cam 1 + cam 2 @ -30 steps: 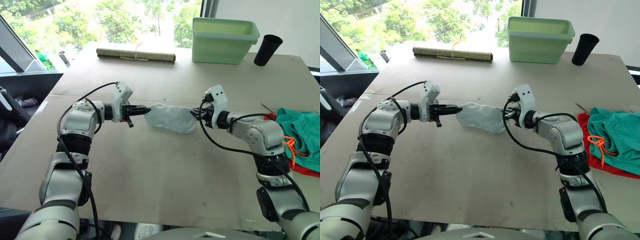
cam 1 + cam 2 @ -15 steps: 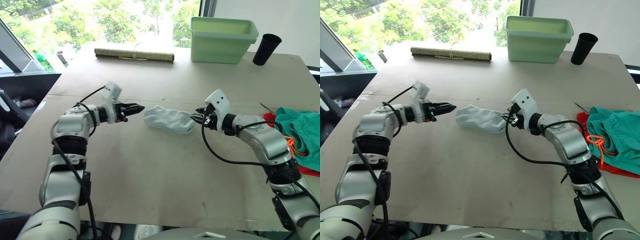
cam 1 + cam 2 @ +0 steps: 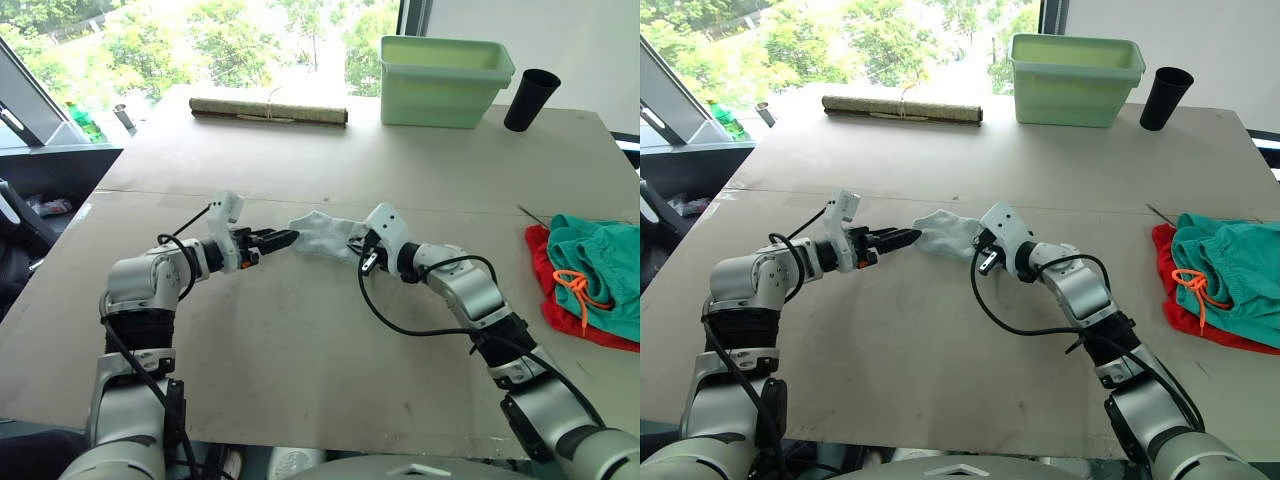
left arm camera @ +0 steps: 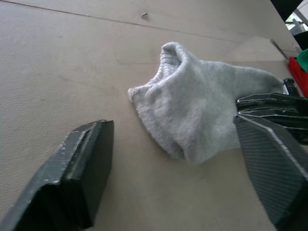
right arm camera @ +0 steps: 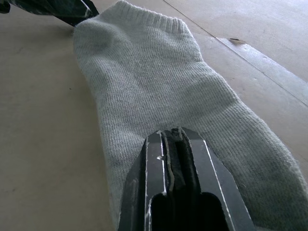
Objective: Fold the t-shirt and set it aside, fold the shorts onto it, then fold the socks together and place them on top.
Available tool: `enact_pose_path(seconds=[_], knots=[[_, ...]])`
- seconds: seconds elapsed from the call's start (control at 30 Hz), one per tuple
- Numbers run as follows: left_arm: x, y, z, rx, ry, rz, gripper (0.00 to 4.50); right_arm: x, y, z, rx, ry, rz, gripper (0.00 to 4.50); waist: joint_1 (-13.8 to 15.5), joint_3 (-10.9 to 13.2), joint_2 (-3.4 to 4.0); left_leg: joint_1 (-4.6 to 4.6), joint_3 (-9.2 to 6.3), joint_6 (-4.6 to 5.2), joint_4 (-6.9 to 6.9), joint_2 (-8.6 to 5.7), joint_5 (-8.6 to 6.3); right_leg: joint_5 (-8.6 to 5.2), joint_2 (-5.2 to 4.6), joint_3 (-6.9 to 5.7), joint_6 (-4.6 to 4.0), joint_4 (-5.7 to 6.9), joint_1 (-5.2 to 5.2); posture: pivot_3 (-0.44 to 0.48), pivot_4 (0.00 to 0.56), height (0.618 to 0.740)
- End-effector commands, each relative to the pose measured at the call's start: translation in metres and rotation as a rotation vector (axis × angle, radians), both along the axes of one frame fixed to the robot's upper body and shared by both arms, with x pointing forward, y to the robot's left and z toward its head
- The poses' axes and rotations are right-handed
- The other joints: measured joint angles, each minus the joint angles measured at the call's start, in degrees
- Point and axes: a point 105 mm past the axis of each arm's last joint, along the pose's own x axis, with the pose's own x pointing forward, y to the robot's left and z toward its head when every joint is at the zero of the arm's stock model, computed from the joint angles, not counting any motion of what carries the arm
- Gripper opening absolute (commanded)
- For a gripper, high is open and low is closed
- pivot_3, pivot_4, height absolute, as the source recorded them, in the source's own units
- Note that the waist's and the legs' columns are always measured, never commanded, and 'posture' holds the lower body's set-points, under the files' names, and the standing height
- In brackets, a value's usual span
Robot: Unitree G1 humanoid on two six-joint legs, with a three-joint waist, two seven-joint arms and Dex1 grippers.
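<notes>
With the t-shirt (image 3: 537,252) and the shorts (image 3: 592,270) stacked at the frame's right edge, we are judging only the socks (image 3: 322,235) remain, our right gripper (image 3: 362,251) pinching them in closed jaws while our left gripper (image 3: 281,240) is hovering at their cuff, jaws wide.

Both arms reaching inward, left gripper (image 3: 284,238) with fingers spread apart, right gripper (image 3: 357,243) with fingers pressed together, tips close.

No text, label, brand, number or sign can be read on anything in these pictures.
</notes>
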Motion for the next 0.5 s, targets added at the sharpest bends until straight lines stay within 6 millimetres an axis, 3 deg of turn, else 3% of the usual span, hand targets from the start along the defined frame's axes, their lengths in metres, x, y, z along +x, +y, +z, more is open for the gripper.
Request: enact_pose_path(seconds=[0.03, 0.27, 0.5], knots=[[-0.003, 0.001, 0.005, -0.011, -0.002, 0.019, 4.48, 0.001, 0.001, 0.002, -0.014, -0.033, 0.002, 0.00, -0.2, 0.0, 0.01, 0.03, 0.00, -0.01, 0.00, 0.00, 0.00, 0.00, 0.00, 0.00, 0.00, 0.01, 0.02, 0.000, 0.150, 0.740], [0.000, -0.019, 0.000, -0.150, 0.061, 0.000, 4.48, -0.004, 0.004, -0.003, -0.019, -0.019, 0.003, 0.00, -0.2, 0.0, 0.01, 0.29, 0.00, -0.03, -0.07, -0.02, 0.00, -0.01, -0.06, 0.00, 0.00, 0.00, 0.25, 0.000, 0.150, 0.740], [0.008, -0.025, 0.006, -0.207, 0.060, -0.022, 4.48, -0.008, 0.004, -0.004, -0.020, -0.012, -0.003, 0.00, -0.3, 0.0, 0.01, 0.51, 0.03, -0.04, -0.14, -0.03, -0.01, -0.01, -0.09, 0.01, -0.01, 0.00, 0.38, 0.000, 0.150, 0.740]])
